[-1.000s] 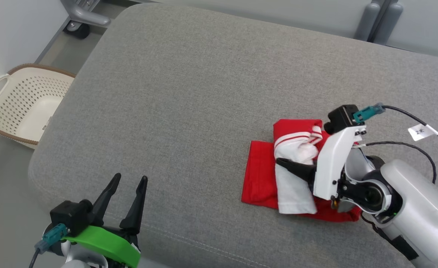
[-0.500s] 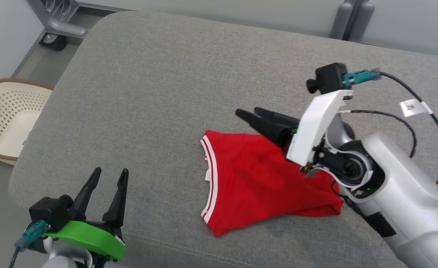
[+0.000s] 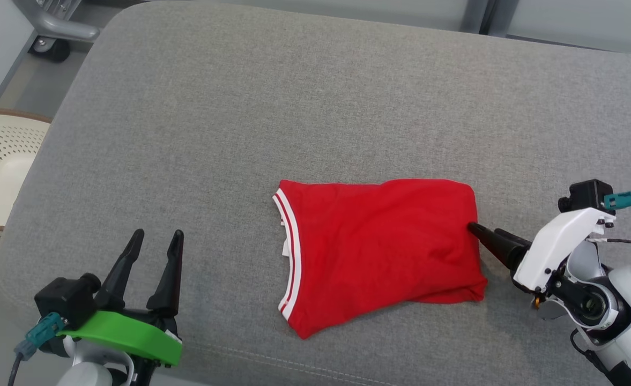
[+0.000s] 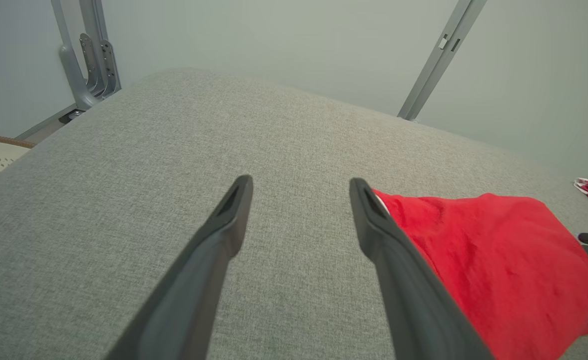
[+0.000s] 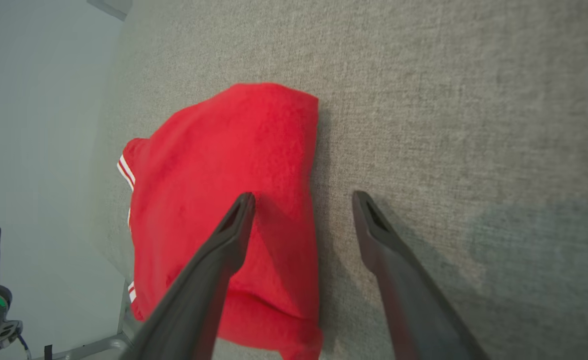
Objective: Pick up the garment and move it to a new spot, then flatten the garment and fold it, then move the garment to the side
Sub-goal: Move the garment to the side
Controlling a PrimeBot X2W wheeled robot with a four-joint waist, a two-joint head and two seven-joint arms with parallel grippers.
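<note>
Between left gripper (image 3: 158,233) and right gripper (image 3: 484,229), both splayed, one red garment (image 3: 379,246).

Lighting bright, diffuse, even; head view sharp. Right wrist view: soft shadow patch on grey cushion (image 5: 523,250), lower right; thin dark band along red garment (image 5: 224,150) edge. Left fingers (image 4: 186,285) and right fingers (image 5: 199,280) blur toward bottom edges; wide-angle bowing.

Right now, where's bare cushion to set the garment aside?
Free: the far half of the cushion behind the garment, and the strip between left gripper and its striped edge. Crowded: the garment's right edge, where the open right gripper sits.
</note>
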